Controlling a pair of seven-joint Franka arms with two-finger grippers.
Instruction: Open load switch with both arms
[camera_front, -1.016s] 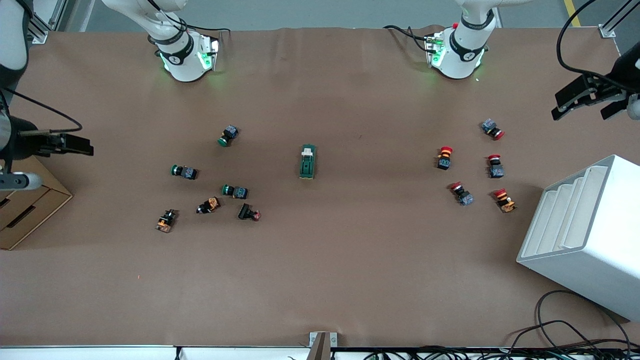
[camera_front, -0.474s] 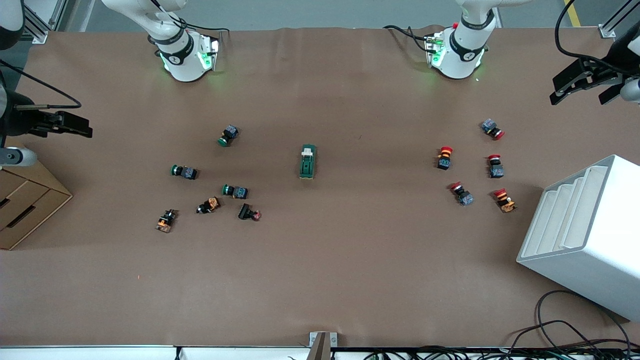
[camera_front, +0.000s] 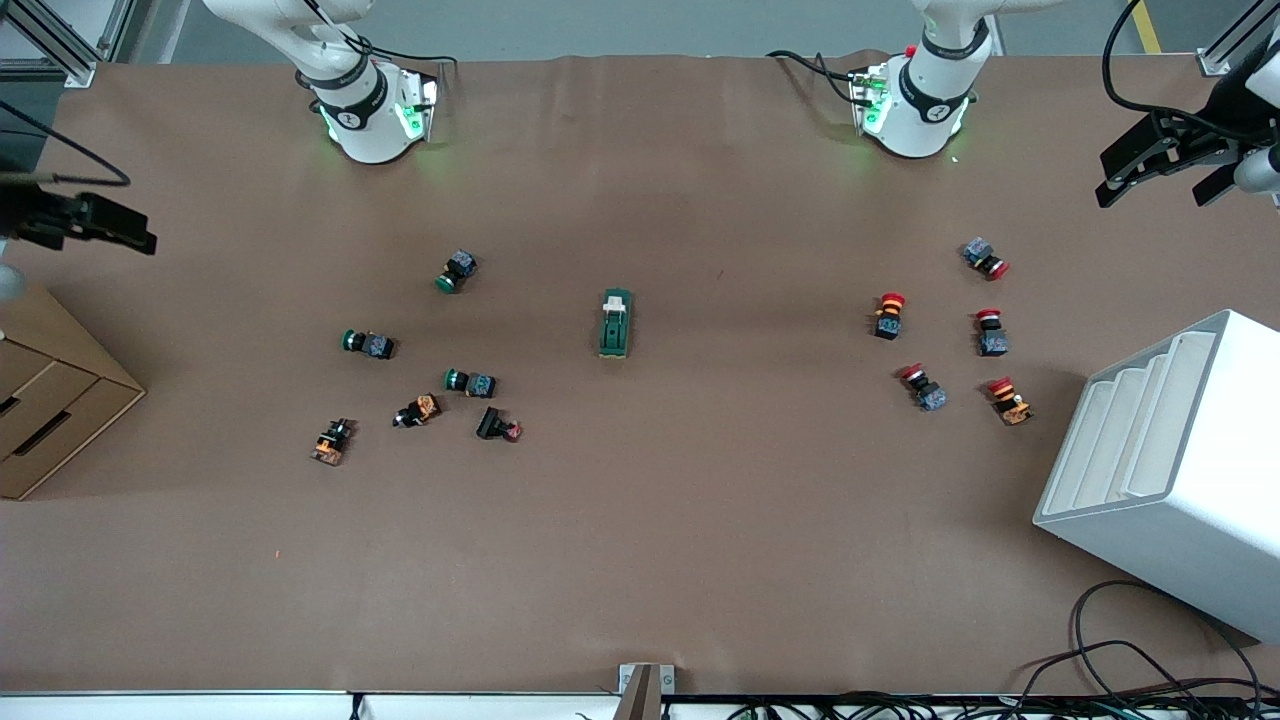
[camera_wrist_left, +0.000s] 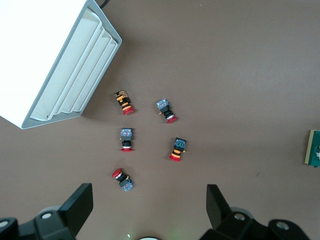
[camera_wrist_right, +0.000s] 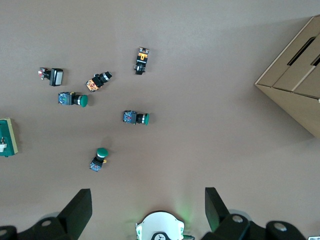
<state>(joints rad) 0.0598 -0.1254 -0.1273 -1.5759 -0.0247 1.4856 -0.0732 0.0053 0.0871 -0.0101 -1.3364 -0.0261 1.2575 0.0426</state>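
1. The load switch (camera_front: 615, 323), a dark-green block with a white lever piece at the end toward the arm bases, lies flat at the middle of the brown table (camera_front: 640, 560), well apart from both grippers
2. The left gripper (camera_front: 1165, 172) hangs in the air over the left arm's end of the table; its fingers (camera_wrist_left: 77, 202) stand wide apart with nothing between them
3. In the left wrist view, five red push buttons (camera_wrist_left: 125, 140) lie scattered on the table below those fingers, and the load switch shows only at the picture's edge
4. A white stepped bin (camera_front: 1170, 470) stands near the red buttons at the left arm's end; its tiered compartments hold nothing visible
5. The right gripper (camera_front: 110, 225) hangs over the right arm's end of the table, fingers (camera_wrist_right: 77, 207) spread wide and holding nothing
6. Green push buttons (camera_front: 455, 272) and orange-and-black ones (camera_front: 418, 410) lie loose between the right gripper and the load switch
7. A cardboard box (camera_front: 45, 395) with slot openings sits beneath the right gripper; its inside is hidden
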